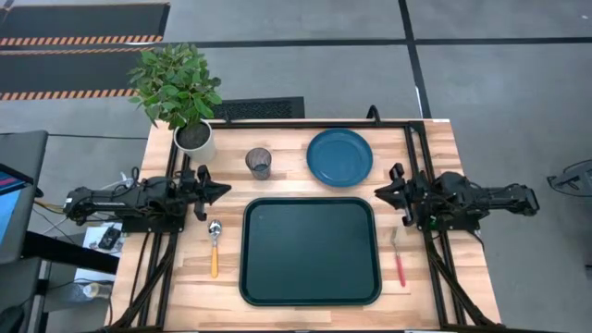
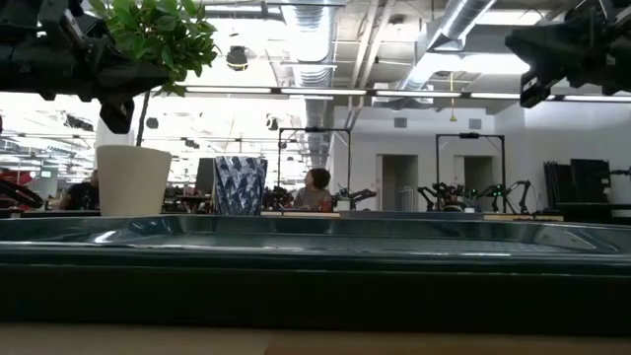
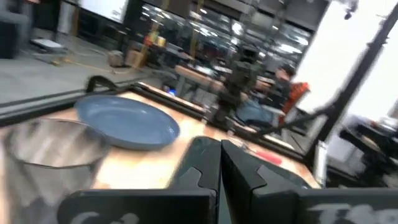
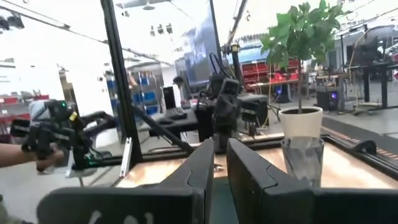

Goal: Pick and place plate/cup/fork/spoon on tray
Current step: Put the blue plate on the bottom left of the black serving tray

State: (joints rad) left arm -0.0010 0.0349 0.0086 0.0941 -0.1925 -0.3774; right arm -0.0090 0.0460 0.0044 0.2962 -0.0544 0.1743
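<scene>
the right tool (image 4: 221,163) fills the foreground, its two dark fingers (image 4: 200,168) close together with only a thin gap between them. beyond the tips, across the wooden bench (image 4: 348,174), the left arm (image 4: 225,112) faces it. off to one side of the tool stands the cup (image 4: 302,160), with the white plant pot (image 4: 300,122) and its leafy plant (image 4: 303,38) just behind.

1. Site: robotics lab/workshop, open-plan industrial hall.
2. Evidence: exposed ceiling ducts (image 2: 315,39) w/ strip lights; further arm rigs (image 2: 463,192) on benches; hazard-striped floor tape (image 1: 79,40); seated person (image 2: 317,187).
</scene>
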